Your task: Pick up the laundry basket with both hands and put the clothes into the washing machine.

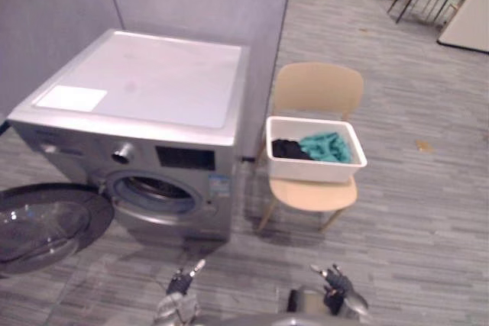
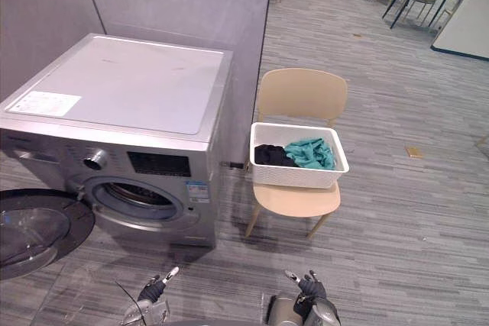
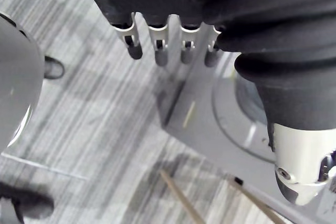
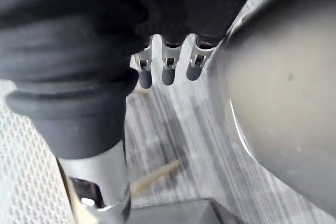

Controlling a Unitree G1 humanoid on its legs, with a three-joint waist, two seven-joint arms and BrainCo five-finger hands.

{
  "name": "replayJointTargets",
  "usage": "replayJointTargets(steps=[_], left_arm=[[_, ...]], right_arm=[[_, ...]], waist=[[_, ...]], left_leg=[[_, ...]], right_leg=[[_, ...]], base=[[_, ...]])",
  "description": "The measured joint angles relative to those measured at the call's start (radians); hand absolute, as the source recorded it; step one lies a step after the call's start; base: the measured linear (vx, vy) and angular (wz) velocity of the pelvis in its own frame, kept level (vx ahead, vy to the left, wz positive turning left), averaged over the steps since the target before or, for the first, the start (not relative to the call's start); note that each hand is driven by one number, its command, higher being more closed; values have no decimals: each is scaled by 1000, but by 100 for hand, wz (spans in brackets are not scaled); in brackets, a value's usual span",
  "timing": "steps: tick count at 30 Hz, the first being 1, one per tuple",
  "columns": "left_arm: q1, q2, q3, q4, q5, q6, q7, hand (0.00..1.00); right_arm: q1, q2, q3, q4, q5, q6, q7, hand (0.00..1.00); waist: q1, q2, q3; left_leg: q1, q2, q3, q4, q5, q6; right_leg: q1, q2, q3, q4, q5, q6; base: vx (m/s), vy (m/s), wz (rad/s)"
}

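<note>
The laundry basket (image 1: 313, 171) is set on the seat of a chair (image 1: 317, 88) just to the right of the washing machine (image 1: 145, 82), with teal and black clothes (image 1: 327, 146) lying in it. The door (image 1: 46, 223) is swung open at the machine's front left. The left hand (image 1: 181, 284) and right hand (image 1: 336, 282) hang low in front of the machine, well apart from the basket, fingers relaxed and loosely spread, nothing grasped. The pick-up is judged not yet begun. The basket should be faced squarely, one hand brought under the rim at each end, and lifted level so nothing is spilled.
</note>
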Motion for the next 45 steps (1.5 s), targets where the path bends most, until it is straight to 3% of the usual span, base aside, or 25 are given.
replayJointTargets(steps=[1,2,3,6,8,10,12,13,14,15,16,17,18,19,20,23,31,34,36,38,41,43,44,45], left_arm=[[12,18,0,7,1,0,1,0],[18,19,1,17,1,1,0,0],[23,-2,13,45,1,4,1,0],[33,-39,45,54,-15,3,3,0],[32,-38,74,65,-72,0,7,0],[28,-30,90,66,-134,-1,14,0],[20,2,87,63,-160,-3,27,0],[19,8,90,62,-166,-5,27,0],[12,9,89,61,-167,-7,27,0],[14,-1,80,60,-167,-7,27,0],[12,-5,72,59,-164,-7,27,0],[16,-14,44,49,-157,-8,26,0],[18,-16,24,48,-154,-7,24,0],[20,-14,20,49,-150,-6,20,0],[19,-12,25,48,-154,-5,17,0],[21,-15,94,41,-200,-2,18,0],[-7,-20,129,39,-177,4,19,0],[0,-19,120,40,-177,4,20,0],[0,1,114,40,-175,4,20,0],[2,22,108,40,-156,5,20,0],[0,30,63,40,-150,4,19,0],[3,33,29,40,-137,3,17,0],[7,45,9,39,-128,2,16,0],[12,59,1,39,-118,2,9,0]], right_arm=[[-3,-4,-53,56,-6,14,1,0],[-6,-15,-63,73,-14,20,1,0],[-9,-51,-68,114,-37,24,0,0],[12,-126,-82,181,-58,43,-3,0],[2,-136,-59,181,-67,36,-3,0],[-14,-127,-35,181,-67,30,-5,0],[-30,-105,22,181,-67,28,-12,0],[-31,-102,34,178,-67,26,-16,0],[-32,-95,46,172,-63,23,-20,0],[-50,-110,64,167,-56,19,-23,0],[-57,-115,64,160,-56,18,-22,0],[-72,-120,65,146,-56,17,-19,0],[-76,-123,67,126,-56,12,-18,0],[-78,-111,72,117,-56,13,-17,0],[-80,-100,75,110,-56,13,-17,0],[-79,-63,79,74,-56,15,-19,0],[-73,-58,153,-79,-56,13,-17,0],[-71,-60,156,-186,-57,13,-20,0],[-69,-53,177,-304,-57,12,-25,0],[-68,-52,186,-389,-60,4,-30,0],[-81,-77,181,-505,-79,-11,-40,0],[-102,-105,178,-565,-89,-13,-40,0],[-109,-119,170,-605,-98,-15,-41,0],[-112,-129,168,-630,-104,-18,-41,0]], waist=[[6,-28,-32],[7,-14,-37],[-1,38,-41],[-4,78,-62],[-6,81,-75],[-12,74,-81],[-7,39,-53],[-2,34,-44],[5,32,-35],[20,37,-28],[25,43,-25],[31,57,-20],[28,71,-19],[30,72,-22],[31,68,-24],[31,37,-20],[27,32,-37],[27,25,-30],[-3,-18,-7],[-23,-39,-1],[-21,-41,-1],[-21,-30,6],[-21,-44,1],[-21,-64,-5]], left_leg=[[-3,-8,-7,-7,1,-28],[-9,6,-5,-7,14,-40],[-24,48,-10,-7,46,-44],[-7,105,-40,2,143,-77],[-48,145,-77,80,163,-89],[-138,182,-119,210,192,-51],[-243,234,-97,391,293,66],[-268,248,-93,443,316,89],[-295,248,-99,501,259,68],[-333,161,-125,526,101,13],[-341,113,-131,507,53,-8],[-335,26,-125,406,18,-9],[-314,-23,-75,261,10,22],[-273,-27,-44,160,-3,80],[-265,-40,-47,129,9,96],[-230,-61,-36,57,41,97],[-160,-99,-26,-26,60,106],[-115,-97,7,-55,63,110],[-74,-116,-5,-48,59,115],[-62,-118,-20,-48,50,134],[-79,-98,-44,-50,52,135],[-87,-79,-62,-50,56,125],[-94,-86,-83,-51,58,111],[-94,-99,-104,-56,57,99]], right_leg=[[34,-9,-5,-135,52,93],[49,7,-20,-177,38,115],[86,50,-44,-261,59,112],[166,135,-63,-367,89,79],[191,182,-71,-423,100,55],[217,223,-89,-499,119,25],[270,257,-103,-574,142,-10],[284,267,-103,-582,144,-22],[295,278,-101,-587,146,-33],[298,281,-92,-588,143,-47],[297,280,-87,-588,143,-48],[297,277,-81,-589,145,-51],[294,282,-88,-591,144,-49],[295,291,-89,-600,133,-47],[297,285,-88,-607,133,-37],[315,268,-95,-626,156,-29],[306,234,-87,-563,109,6],[163,205,-70,-241,40,22],[62,160,-63,30,34,26],[44,133,-61,91,33,26],[54,125,-86,-19,-24,3],[75,135,-66,-197,-5,17],[95,134,-32,-305,68,50],[107,121,-21,-351,141,56]], base=[[221,-410,-48],[232,-497,-61],[88,-321,-31],[116,-352,-18],[66,-285,-19],[16,-298,-3],[1,-264,8],[20,-188,8],[46,-199,-4],[51,-155,-14],[34,-72,-25],[-8,10,-14],[0,0,0],[-14,12,14],[11,2,11],[103,24,4],[78,55,-6],[21,71,-31],[-1,42,8],[44,6,28],[54,-29,20],[78,-82,30],[107,-153,47],[134,-248,58]])
